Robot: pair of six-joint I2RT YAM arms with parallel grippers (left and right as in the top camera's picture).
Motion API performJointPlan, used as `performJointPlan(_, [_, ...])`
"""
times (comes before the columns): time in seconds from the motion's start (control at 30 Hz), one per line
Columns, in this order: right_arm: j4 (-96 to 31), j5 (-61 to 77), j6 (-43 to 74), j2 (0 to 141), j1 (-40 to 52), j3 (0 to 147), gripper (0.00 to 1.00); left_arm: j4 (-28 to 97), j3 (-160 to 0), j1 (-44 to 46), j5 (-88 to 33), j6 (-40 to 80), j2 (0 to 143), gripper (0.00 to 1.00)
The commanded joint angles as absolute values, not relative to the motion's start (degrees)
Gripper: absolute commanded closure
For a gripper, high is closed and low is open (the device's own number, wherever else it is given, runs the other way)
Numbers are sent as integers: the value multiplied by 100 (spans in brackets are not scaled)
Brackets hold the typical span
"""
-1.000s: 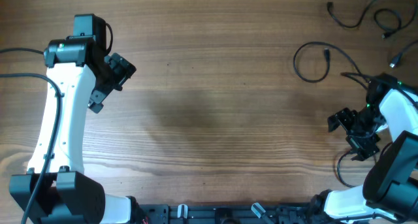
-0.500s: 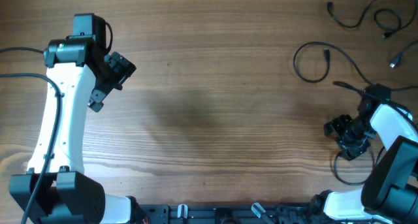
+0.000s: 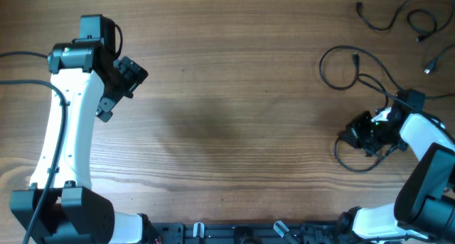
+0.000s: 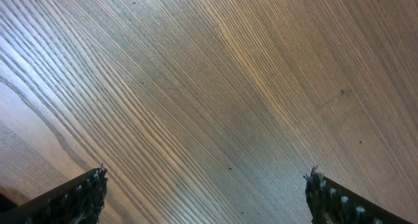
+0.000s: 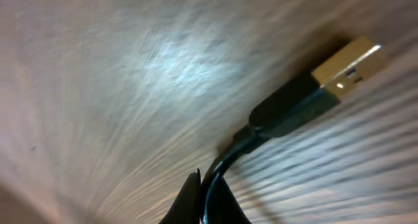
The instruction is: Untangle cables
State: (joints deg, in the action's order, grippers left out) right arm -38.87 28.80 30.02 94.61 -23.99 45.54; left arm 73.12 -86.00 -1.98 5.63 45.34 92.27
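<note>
Several thin black cables lie at the table's right side. One forms a loop (image 3: 333, 65) and another curls at the far right corner (image 3: 398, 16). My right gripper (image 3: 350, 136) is shut on a cable whose slack loop (image 3: 355, 164) trails below it. Seen from the right wrist, the fingertips (image 5: 196, 199) pinch a black cord (image 5: 230, 152) that ends in a gold USB plug (image 5: 346, 64) just over the wood. My left gripper (image 3: 126, 78) hangs open at the far left, away from every cable. Its fingertips (image 4: 73, 199) stand wide apart above bare wood.
A short plug end (image 3: 429, 66) lies near the right edge. The left arm's white link (image 3: 67, 130) runs down the left side, and the right arm's base (image 3: 426, 194) fills the near right corner. The wooden table (image 3: 234, 116) spans the middle.
The right gripper has gone from open to shut on a cable. It moved left and slightly away from the front edge, dragging the cable's loop along. The left arm stayed still.
</note>
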Motion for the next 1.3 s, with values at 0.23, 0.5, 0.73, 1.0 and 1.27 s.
performJointPlan(0.23, [-5120,2877,2084,9524,-1516,6178,69,7299,-8626,-172,539,4525,9271,0])
performJointPlan(0.5, [-6864,1092,1970,9498,-1809,8342,0,7312,-8624,-172,541,4523,9271,0])
performJointPlan(0.73, [-6698,-279,2877,9526,-4167,8543,0,7288,-8626,-172,541,4523,9271,0])
performJointPlan(1.0, [-5478,-1153,3645,10132,-4941,7942,3,7284,-8624,-172,541,4523,9271,0])
performJointPlan(1.27, [-4779,-1396,3771,11356,-5148,7937,10,7225,-8624,-172,541,4525,9271,0])
